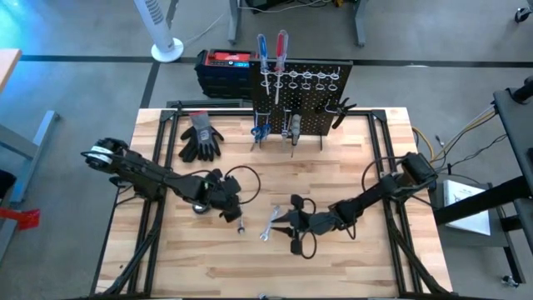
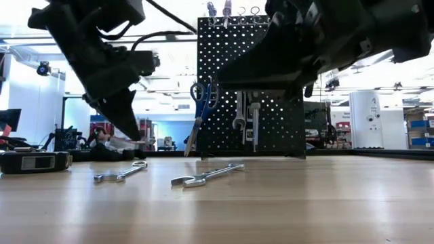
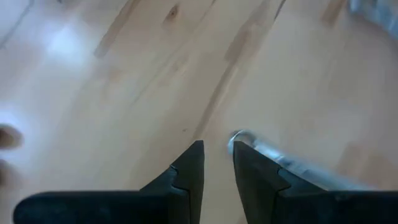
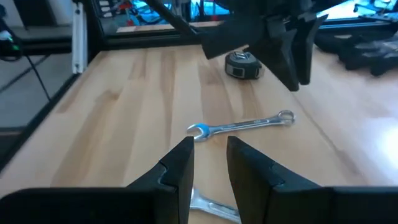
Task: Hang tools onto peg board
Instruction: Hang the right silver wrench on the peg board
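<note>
board: the peg board (image 1: 301, 96) stands upright at the far edge of the table (image 1: 208, 267), and it's my landmark for everything below
already hung: red and blue screwdrivers (image 1: 271, 52) poke out of the top of the board, scissors (image 2: 201, 102) and a couple of silver tools hang on its face
still loose: two wrenches lie flat on the table well in front of the board, one (image 1: 271, 222) about in line with its middle, the smaller one (image 2: 121, 173) further toward the left arm's side
left hand: the left hand (image 3: 216, 163) hovers low over the smaller wrench, well in front of the board. Fingers sit a narrow slot apart with nothing between them, and the wrench's ring end is right beside one fingertip
right hand: the right hand (image 4: 209, 155) is also low and well in front of the board, fingers parted a crack, empty, with a wrench just ahead of the tips
step: looks like lining up for a pickup, nothing lifted yet
next: I'd guess the fingers need to straddle the thin shank and pinch, then carry it back to a free hook
other stuff: gloves (image 1: 200, 137) sit near the board's left corner, a tape measure (image 4: 244, 65) beyond the wrenches
</note>
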